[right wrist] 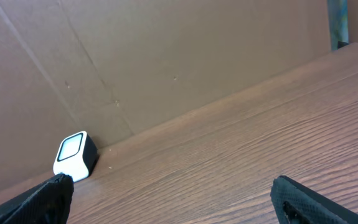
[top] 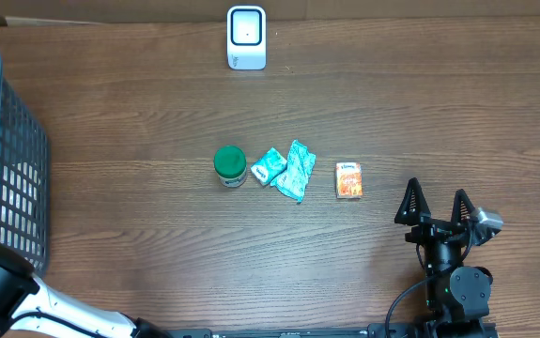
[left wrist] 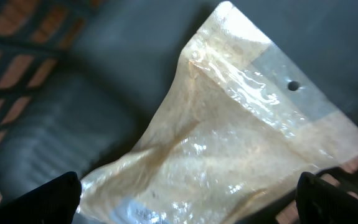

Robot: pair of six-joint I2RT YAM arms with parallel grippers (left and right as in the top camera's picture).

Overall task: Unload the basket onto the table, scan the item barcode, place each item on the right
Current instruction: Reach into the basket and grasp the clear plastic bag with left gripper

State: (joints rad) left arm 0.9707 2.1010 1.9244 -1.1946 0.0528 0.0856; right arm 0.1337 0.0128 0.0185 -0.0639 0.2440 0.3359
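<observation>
Two claws, both spread wide, neither pinching anything. The left gripper [left wrist: 191, 202] is hanging directly over a clear pouch [left wrist: 228, 143] inside the grey mesh basket [top: 11, 160] at the table's left edge. Its dark fingertips [left wrist: 48, 196] are flanking the pouch's lower end, and I cannot tell whether they are touching it. In the left wrist view the pouch's long axis is running from lower left to upper right, with the hang-hole header at the far end. The film is glossy, crinkled and limp; the fill is pale beige and grainy. No barcode is showing on this face.

The right gripper [top: 436, 194] is hovering at the near right of the wooden table [top: 439, 103]. Four loose items are lying in a row mid-table: a green-lidded jar [top: 230, 166], a small teal packet [top: 268, 167], a larger teal packet [top: 296, 171] and an orange carton [top: 348, 179]. The carton is lying nearest the right gripper, ahead and to its left, with its long axis pointing toward the far edge. Being rigid and flat-faced, it is looking like the easiest pinch, in my judgement.

The white scanner [top: 246, 38] is standing at the far edge, well apart from every item. I am not sure which item goes next: the left arm is nearer the pouch, the right arm nearer the carton.
</observation>
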